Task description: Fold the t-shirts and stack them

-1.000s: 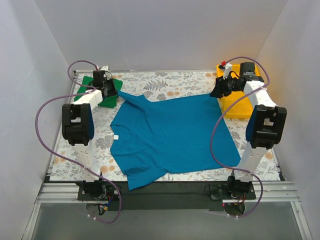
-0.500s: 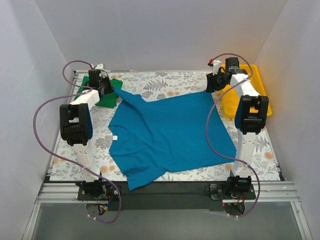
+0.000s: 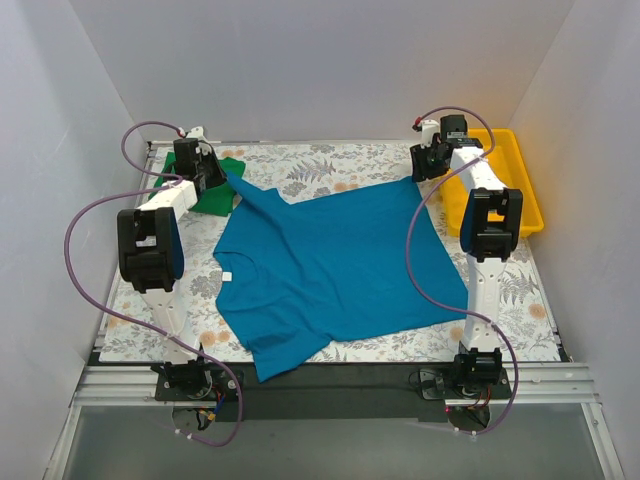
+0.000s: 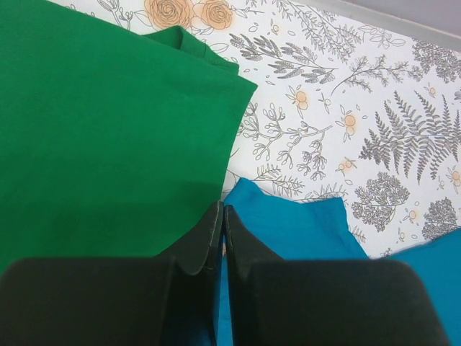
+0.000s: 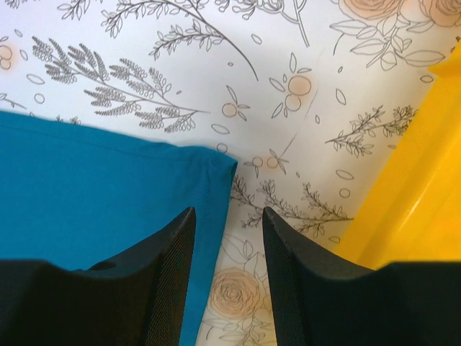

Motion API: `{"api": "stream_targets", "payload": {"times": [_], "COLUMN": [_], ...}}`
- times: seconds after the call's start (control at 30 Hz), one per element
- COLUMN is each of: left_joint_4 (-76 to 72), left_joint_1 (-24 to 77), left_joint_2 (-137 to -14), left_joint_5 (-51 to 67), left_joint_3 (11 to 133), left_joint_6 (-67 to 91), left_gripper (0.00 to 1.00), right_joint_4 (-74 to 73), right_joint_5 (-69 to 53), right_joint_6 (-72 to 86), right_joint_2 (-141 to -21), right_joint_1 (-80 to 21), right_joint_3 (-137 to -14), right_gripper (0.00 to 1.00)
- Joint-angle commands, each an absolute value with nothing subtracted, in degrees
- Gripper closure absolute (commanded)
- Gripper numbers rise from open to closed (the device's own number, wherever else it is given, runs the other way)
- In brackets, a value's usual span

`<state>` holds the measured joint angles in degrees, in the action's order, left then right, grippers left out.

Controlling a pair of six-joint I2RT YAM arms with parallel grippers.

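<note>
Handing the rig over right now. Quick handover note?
Left hand: shut, apparently pinching a sleeve of the teal-blue t-shirt, beside the green t-shirt.
Right hand: open, fingers straddling that shirt's far right corner, not gripping.
Done: green t-shirt lies folded at the far left.
To do: fold the teal-blue t-shirt, which lies spread flat, and stack the two.

Teal shirt (image 3: 340, 265) unfolded, spread flat mid-table, one sleeve stretched toward far-left corner, green shirt (image 4: 108, 130) folded there, beside that sleeve.
</note>
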<state>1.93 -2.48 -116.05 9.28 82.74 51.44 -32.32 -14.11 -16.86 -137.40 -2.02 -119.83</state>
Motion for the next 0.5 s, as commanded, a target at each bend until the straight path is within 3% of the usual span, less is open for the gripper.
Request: {"api": "stream_targets", "payload": {"times": [0.0,0.47], "left_joint_4": [0.6,0.5], "left_joint_1": [-2.6,-2.7], "left_joint_2": [-111.4,-112.0], "left_joint_5": [10.0,12.2], "left_joint_3": [82.0,82.4], "left_joint_6": [51.4,52.4], "left_gripper": [1.0,1.0], "right_joint_4": [-29.6,-29.1], "right_joint_5": [-15.2,-18.4], "right_joint_6": [-14.9,-14.2], "right_joint_2": [-139.9,-143.3], "right_joint_1": [-2.7,-2.7], "right_joint_3": [-124.2,-125.8], "right_gripper": [0.52,0.56]}}
